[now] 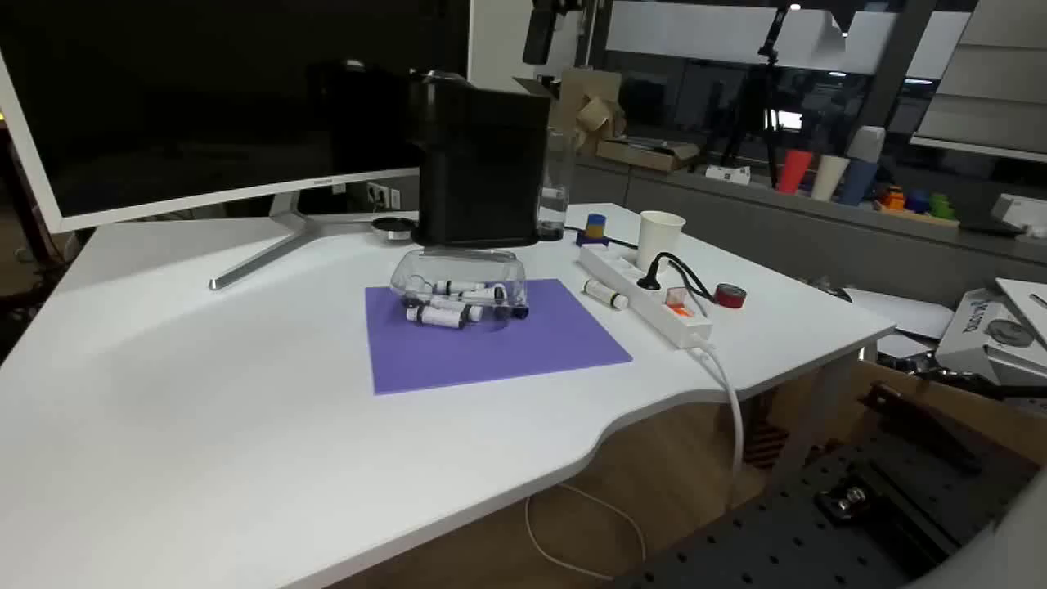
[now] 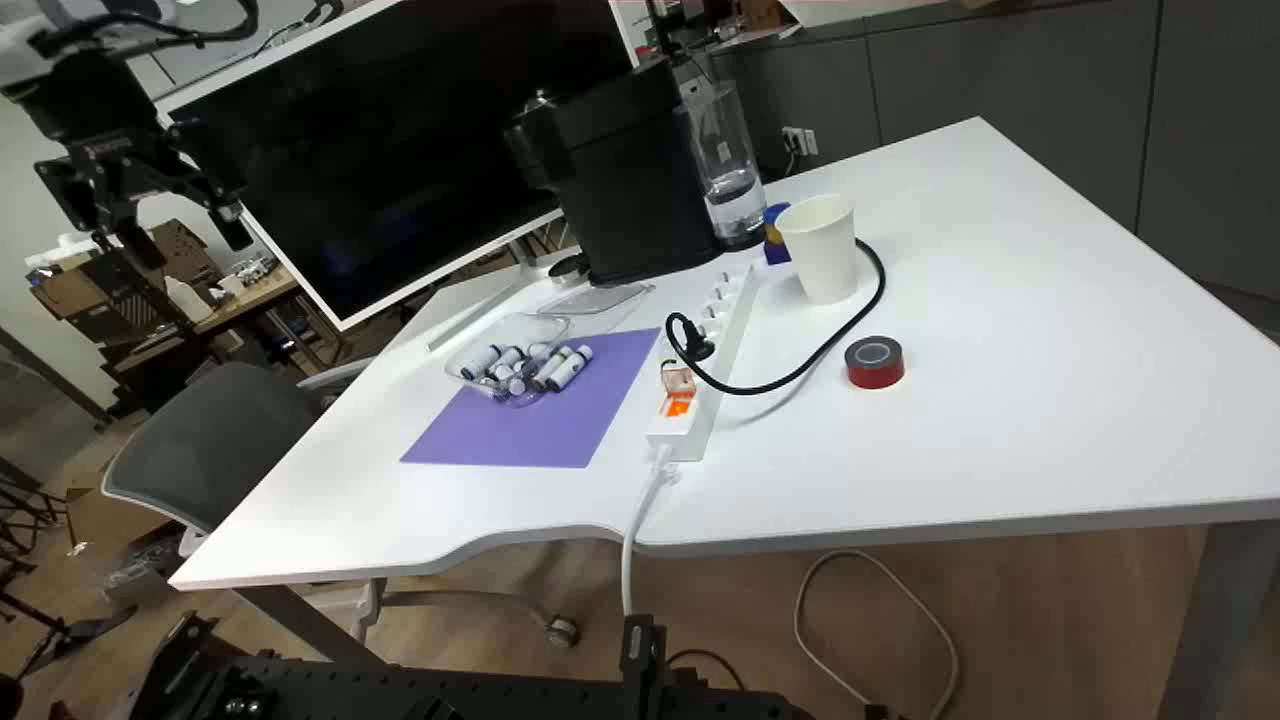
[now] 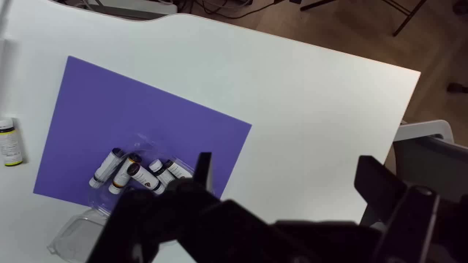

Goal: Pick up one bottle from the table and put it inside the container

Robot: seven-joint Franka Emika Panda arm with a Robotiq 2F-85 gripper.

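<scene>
A white-labelled bottle (image 1: 605, 293) with yellow bands lies on the white table (image 1: 204, 425) beside the power strip; it also shows in the wrist view (image 3: 10, 144). A clear plastic container (image 1: 458, 266) with an open lid stands on the purple mat (image 1: 491, 360). Several bottles (image 3: 106, 168) lie in it; whether the front ones are fully inside is hard to tell. A tall black box-shaped unit (image 1: 487, 164) stands behind it, its inside hidden. My gripper (image 3: 289, 168) is wide open and empty above the table; it hangs high at the upper left in an exterior view (image 2: 190, 240).
A white power strip (image 1: 646, 294) with a black plug and cable lies right of the mat. A paper cup (image 1: 659, 236), a red tape roll (image 1: 730, 295) and a clear water tank (image 2: 728, 170) stand nearby. A large monitor (image 2: 420, 130) stands at the back. A chair (image 2: 210, 440) touches the table's side.
</scene>
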